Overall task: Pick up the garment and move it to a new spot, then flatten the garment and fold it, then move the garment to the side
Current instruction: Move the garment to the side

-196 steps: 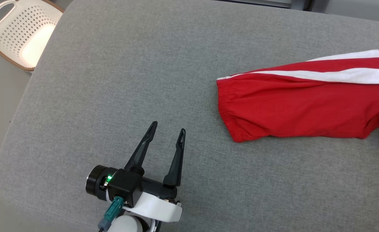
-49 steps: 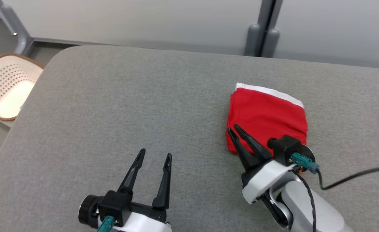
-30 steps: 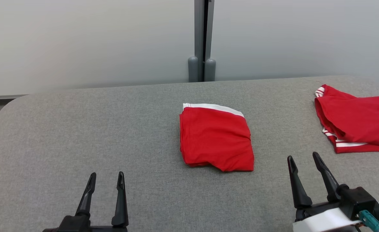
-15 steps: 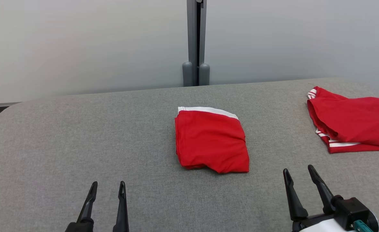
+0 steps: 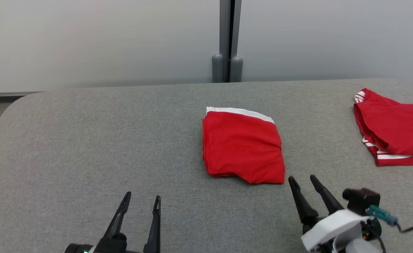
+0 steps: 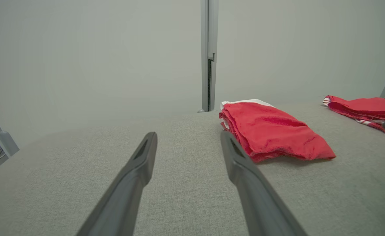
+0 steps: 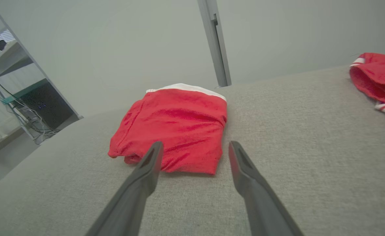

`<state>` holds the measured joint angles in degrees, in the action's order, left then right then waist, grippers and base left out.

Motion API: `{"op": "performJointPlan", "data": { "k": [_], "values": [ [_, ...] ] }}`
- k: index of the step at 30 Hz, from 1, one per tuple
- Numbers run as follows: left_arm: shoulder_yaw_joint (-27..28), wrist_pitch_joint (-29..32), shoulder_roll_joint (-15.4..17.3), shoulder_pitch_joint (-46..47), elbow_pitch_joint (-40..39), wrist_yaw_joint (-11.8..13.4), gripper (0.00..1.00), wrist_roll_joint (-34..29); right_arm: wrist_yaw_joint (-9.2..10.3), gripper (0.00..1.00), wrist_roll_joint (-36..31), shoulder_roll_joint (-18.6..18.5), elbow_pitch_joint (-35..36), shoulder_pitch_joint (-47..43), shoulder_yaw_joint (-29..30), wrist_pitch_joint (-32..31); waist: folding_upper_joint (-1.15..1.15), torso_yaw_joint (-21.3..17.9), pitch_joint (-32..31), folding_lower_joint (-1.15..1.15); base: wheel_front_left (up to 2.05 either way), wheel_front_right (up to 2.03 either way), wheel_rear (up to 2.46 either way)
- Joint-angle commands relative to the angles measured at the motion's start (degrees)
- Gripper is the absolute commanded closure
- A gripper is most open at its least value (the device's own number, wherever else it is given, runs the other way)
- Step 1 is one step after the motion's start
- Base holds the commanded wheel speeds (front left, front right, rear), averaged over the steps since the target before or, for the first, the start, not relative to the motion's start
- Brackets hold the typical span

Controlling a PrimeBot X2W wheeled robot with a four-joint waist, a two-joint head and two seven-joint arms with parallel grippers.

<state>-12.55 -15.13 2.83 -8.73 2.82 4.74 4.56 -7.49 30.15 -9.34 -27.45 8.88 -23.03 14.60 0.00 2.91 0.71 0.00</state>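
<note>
Grey fabric table point(image 5: 87, 147) before pale, perhaps frosted, wall point(image 5: 87, 38).

Folded garment point(image 5: 243, 146) — solid red, with a white band along its far edge. Second garment point(image 5: 392, 128): red, with thin white stripes at the hems. Table cover point(image 5: 87, 140): mottled mid-grey weave. Wall point(image 5: 87, 35): pale grey; post point(image 5: 227, 35): darker grey. Left gripper point(image 5: 142, 195) and right gripper point(image 5: 301, 177) — black fingers; the right's wrist shell point(image 5: 329, 225) white, its plug point(image 5: 382, 213) teal.
</note>
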Motion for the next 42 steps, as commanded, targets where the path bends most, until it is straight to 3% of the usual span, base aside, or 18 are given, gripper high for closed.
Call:
{"op": "performJointPlan", "data": {
  "k": [1,8,12,16,17,18,19,23,29,37,39,41,42],
  "values": [
    [-0.71,0.01,0.15,1.65,-0.25,-0.22,0.00,-0.63,0.01,0.00,4.68,-1.78,-1.60,3.88,-1.68,-1.41,0.00,1.43,2.39,0.00,0.00,0.00,0.00],
    [-4.23,0.01,0.19,6.24,-1.12,0.23,0.00,-0.64,0.01,0.00,28.39,-9.98,-5.18,17.07,-8.59,-14.20,0.00,5.28,9.71,0.00,0.00,0.00,0.00],
    [-5.78,0.01,0.17,8.69,-1.17,0.95,0.00,0.05,0.01,0.00,36.40,-13.49,-6.14,21.15,-10.07,-19.93,0.00,7.40,12.57,0.00,0.00,0.00,0.00],
    [-6.90,0.01,0.17,10.00,-0.99,1.53,0.00,0.46,0.01,0.00,39.72,-15.68,-6.52,23.71,-12.71,-23.22,0.00,8.51,14.09,0.00,0.00,0.00,0.00],
    [-7.14,0.01,0.17,10.23,-0.90,1.73,0.00,0.55,0.01,0.46,40.11,-16.01,-6.83,24.03,-13.65,-23.62,0.00,8.65,14.33,0.00,0.00,0.00,0.00],
    [-7.28,0.01,0.17,10.52,-0.84,1.91,0.00,0.67,0.01,0.70,40.21,-16.23,-6.83,24.34,-14.61,-23.61,0.00,8.73,14.50,0.00,0.00,0.00,0.00],
    [-7.40,0.01,0.17,10.75,-0.78,1.93,0.00,0.77,0.01,1.00,40.59,-16.46,-7.03,24.74,-15.30,-23.23,0.00,8.77,14.64,0.00,0.00,0.00,0.00],
    [-7.59,0.01,0.17,11.04,-0.69,2.42,0.00,0.99,0.01,1.00,40.87,-17.59,-6.67,26.25,-17.83,-20.58,0.00,8.35,15.02,0.00,0.00,0.00,0.00],
    [-7.01,0.01,0.18,11.87,-0.85,2.22,0.00,0.13,0.01,1.00,37.54,-22.59,-5.99,29.68,-22.19,-17.65,0.00,5.94,15.64,0.00,0.00,0.00,0.00],
    [-6.22,0.01,0.17,13.79,-1.34,1.26,0.00,-0.88,0.02,1.00,34.18,-33.11,-4.25,37.16,-27.28,-17.18,0.00,0.90,19.09,0.00,0.00,0.00,0.00],
    [-6.19,0.01,0.18,14.76,-1.32,0.89,0.00,-1.63,0.02,1.00,33.78,-37.14,-3.34,39.79,-28.38,-18.06,0.00,-0.40,20.90,0.00,0.00,0.00,0.00],
    [-6.19,0.01,0.18,15.37,-1.30,0.84,0.00,-1.81,0.02,1.00,33.74,-38.57,-2.90,40.50,-28.60,-18.35,0.00,-0.68,21.52,0.00,0.00,0.00,0.00],
    [-6.13,0.01,0.18,16.32,-1.39,0.81,0.00,-2.12,0.02,1.00,33.89,-41.40,-2.04,41.78,-28.80,-19.18,0.00,-1.09,22.78,0.00,0.00,0.00,0.00]
  ]
}}
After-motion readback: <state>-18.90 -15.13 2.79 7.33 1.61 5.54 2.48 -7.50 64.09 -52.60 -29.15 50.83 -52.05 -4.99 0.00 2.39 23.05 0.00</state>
